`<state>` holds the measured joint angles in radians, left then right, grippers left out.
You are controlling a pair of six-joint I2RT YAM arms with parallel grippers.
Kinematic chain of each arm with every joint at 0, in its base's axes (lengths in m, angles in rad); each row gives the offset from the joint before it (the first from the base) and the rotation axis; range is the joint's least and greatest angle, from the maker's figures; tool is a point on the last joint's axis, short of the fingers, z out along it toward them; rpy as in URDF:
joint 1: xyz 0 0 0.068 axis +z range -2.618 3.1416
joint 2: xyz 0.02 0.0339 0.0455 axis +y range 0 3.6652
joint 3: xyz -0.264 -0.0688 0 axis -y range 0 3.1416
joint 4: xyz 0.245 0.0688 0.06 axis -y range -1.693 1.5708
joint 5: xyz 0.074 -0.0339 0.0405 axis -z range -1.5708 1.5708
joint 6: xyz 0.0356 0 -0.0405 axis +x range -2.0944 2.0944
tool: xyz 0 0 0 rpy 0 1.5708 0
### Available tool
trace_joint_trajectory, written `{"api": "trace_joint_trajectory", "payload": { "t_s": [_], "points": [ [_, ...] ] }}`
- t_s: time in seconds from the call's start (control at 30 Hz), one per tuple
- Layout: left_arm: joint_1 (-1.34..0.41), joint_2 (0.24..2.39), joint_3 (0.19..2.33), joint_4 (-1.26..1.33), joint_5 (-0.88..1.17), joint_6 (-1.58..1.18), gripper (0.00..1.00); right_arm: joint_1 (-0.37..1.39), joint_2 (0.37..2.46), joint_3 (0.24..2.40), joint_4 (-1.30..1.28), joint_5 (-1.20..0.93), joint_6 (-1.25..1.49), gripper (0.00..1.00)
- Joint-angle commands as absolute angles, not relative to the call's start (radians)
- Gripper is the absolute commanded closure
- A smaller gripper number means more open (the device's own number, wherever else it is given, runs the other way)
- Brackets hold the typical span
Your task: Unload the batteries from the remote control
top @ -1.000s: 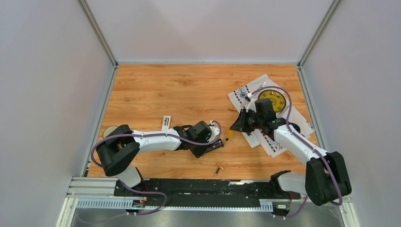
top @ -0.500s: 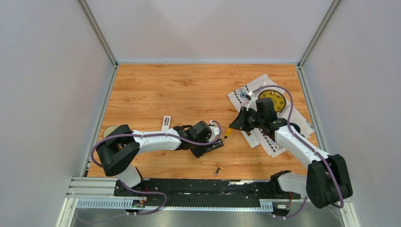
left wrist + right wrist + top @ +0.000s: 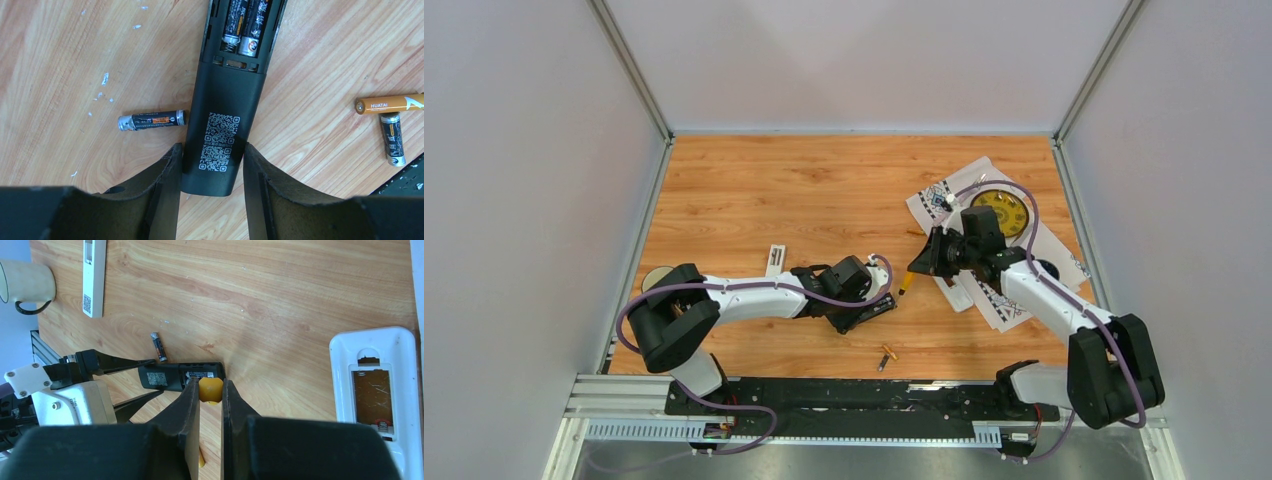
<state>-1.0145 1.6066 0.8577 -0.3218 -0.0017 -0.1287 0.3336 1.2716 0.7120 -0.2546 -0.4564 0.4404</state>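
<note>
– Batteries [image 3: 235,22]: where are they?
– Let's look from the left. First comes a cup [image 3: 25,280]. I can't see what is in it. Next a white remote [image 3: 94,275] lies flat, all by itself. Then comes the left gripper [image 3: 212,150]. Its fingers [image 3: 167,185] squeeze the bottom end of the black remote [image 3: 225,90].
– Why hold it there?
– I think it is so the remote can't slide. It also leaves the open slot facing up with nothing in the way. Two batteries sit in that slot, side by side.
– Are any out?
– Yes, four. One dark battery [image 3: 151,120] lies on the wooden table [image 3: 774,180], just beside the black remote. On the other side lie an orange battery [image 3: 390,104] and a second dark battery [image 3: 393,145], close together. Another orange one lies by the edge of the patterned cloth.
– What comes next?
– The right gripper [image 3: 210,381]. Its fingers pinch the yellow handle of a screwdriver [image 3: 905,283]. The screwdriver points toward the black remote. I can't tell if it touches. I guess it is for poking the last two batteries out.
– And on the far right?
– An open white remote [image 3: 375,390] with its back off. Its slot is empty, and only a little spring shows.
</note>
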Motion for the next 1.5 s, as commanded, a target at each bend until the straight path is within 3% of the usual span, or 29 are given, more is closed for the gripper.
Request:
{"api": "trace_joint_trajectory", "payload": {
  "t_s": [0.0, 0.4, 1.03, 1.47],
  "points": [
    [-1.029, 1.672, 0.836, -0.348, 0.032, -0.156, 0.77, 0.337, 1.218, 0.755, -0.206, -0.46, 0.442, 1.0],
    [-1.029, 1.68, 0.856, -0.368, 0.023, -0.152, 0.77, 0.337, 1.249, 0.765, -0.21, -0.397, 0.439, 1.0],
    [-1.029, 1.707, 0.868, -0.362, 0.032, -0.155, 0.78, 0.344, 1.305, 0.718, -0.14, -0.514, 0.48, 1.0],
    [-1.029, 1.72, 0.868, -0.357, 0.04, -0.161, 0.89, 0.347, 1.336, 0.695, -0.121, -0.594, 0.554, 1.0]
  ]
}}
